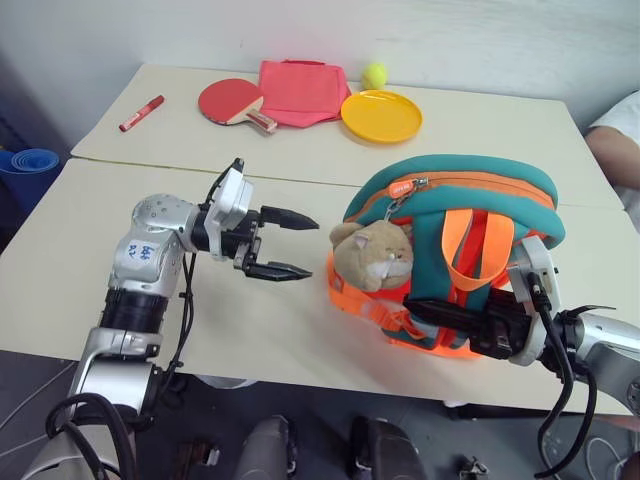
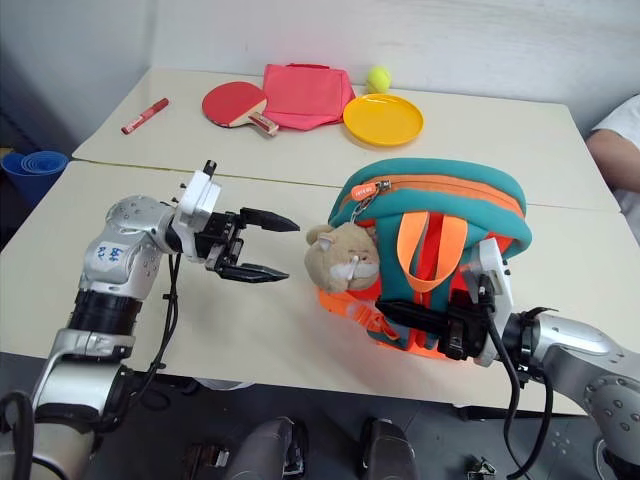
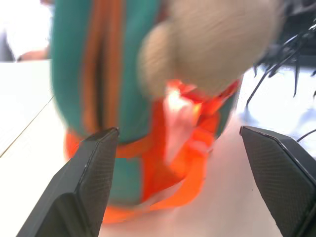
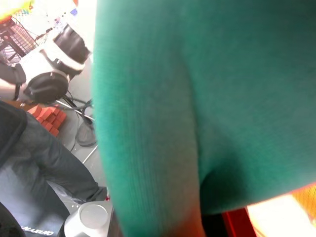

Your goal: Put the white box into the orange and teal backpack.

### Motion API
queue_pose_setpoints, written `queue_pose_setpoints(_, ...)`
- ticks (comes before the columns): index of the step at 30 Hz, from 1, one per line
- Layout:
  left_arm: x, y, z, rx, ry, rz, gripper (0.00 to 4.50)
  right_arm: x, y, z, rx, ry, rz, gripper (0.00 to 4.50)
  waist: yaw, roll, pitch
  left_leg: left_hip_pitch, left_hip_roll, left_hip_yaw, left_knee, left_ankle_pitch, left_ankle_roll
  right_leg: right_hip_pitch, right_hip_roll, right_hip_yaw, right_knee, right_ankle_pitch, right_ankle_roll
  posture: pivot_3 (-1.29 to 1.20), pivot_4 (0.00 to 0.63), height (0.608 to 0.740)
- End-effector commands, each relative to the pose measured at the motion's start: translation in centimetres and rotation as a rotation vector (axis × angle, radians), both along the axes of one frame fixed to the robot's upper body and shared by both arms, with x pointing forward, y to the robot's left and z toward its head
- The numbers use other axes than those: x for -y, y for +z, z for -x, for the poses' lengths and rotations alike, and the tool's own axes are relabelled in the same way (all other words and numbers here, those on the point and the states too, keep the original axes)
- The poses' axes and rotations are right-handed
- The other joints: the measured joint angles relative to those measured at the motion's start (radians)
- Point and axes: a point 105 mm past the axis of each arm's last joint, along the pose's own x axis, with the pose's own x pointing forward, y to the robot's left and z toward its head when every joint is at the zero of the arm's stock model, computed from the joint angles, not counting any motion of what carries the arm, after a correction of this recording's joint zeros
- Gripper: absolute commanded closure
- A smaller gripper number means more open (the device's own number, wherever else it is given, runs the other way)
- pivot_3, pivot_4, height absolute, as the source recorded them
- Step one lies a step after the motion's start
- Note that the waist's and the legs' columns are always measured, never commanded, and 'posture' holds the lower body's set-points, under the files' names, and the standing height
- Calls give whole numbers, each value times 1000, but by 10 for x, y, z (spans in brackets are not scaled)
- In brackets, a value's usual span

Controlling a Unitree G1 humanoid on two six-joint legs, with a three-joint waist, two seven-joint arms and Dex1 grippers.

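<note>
The orange and teal backpack (image 1: 455, 250) sits upright on the near table (image 1: 300, 330), at about 3 o'clock from the table's centre, its zipper band running over the rounded top and its orange straps hanging down the side that faces the camera. A tan plush charm (image 1: 375, 252) hangs against its left flank, at roughly 9 o'clock of the bag. The left gripper (image 1: 285, 243) hovers just beside that charm, at 9 o'clock from it, pointing level toward the bag with its two black fingers spread wide and nothing between them; it is apart from the bag. The right gripper (image 2: 425, 318) is pressed against the lower front of the backpack at about 6 o'clock, its fingers clenched together among the straps; what they pinch, if anything, cannot be told. On the far table, near 12 o'clock, lie a red paddle (image 1: 232, 102), a pink pouch (image 1: 302, 90), a yellow plate (image 1: 381, 116) and a tennis ball (image 1: 375, 74), and at about 10 o'clock a red marker (image 1: 141, 113).
</note>
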Motion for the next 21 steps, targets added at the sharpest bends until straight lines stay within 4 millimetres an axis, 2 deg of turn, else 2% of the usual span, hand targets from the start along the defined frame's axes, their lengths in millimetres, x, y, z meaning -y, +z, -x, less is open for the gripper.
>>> queue_pose_setpoints(1, 19, 21, 18, 54, 6, 106, 387, -2, 1, 2, 10, 24, -16, 4500, -3, 0, 0, 0, 0, 0, 0, 0, 0, 0, 0, 0, 0, 0, 0, 0, 150, 740)
queue_pose_setpoints(5, 33, 9, 34, 59, -13, 90, 387, -2, -1, 1, 3, 31, -17, 4500, -8, 1, 0, 1, 0, 1, -1, 0, -1, 0, 2, 1, 1, 0, 0, 0, 150, 740)
queue_pose_setpoints(12, 51, -3, 43, 116, -37, 77, 387, -1, -4, 1, -1, 35, -8, 4500, 0, 1, 0, 1, 0, 1, 0, 0, 0, 0, 3, 1, 1, 0, 0, 0, 150, 740)
queue_pose_setpoints(15, 51, -8, 42, 150, -22, 65, 997, -1, -5, 0, -1, 34, -8, 4500, -1, 1, 0, 1, 0, 1, 0, 0, 0, 0, 3, 1, 1, 0, 0, 0, 150, 740)
queue_pose_setpoints(21, 42, -6, 36, 181, 17, 70, 2811, -1, -6, 1, -5, 33, -13, 4500, -2, 1, 0, 1, 1, 1, 0, 0, 0, 0, 3, 1, 0, 0, 0, 0, 150, 740)
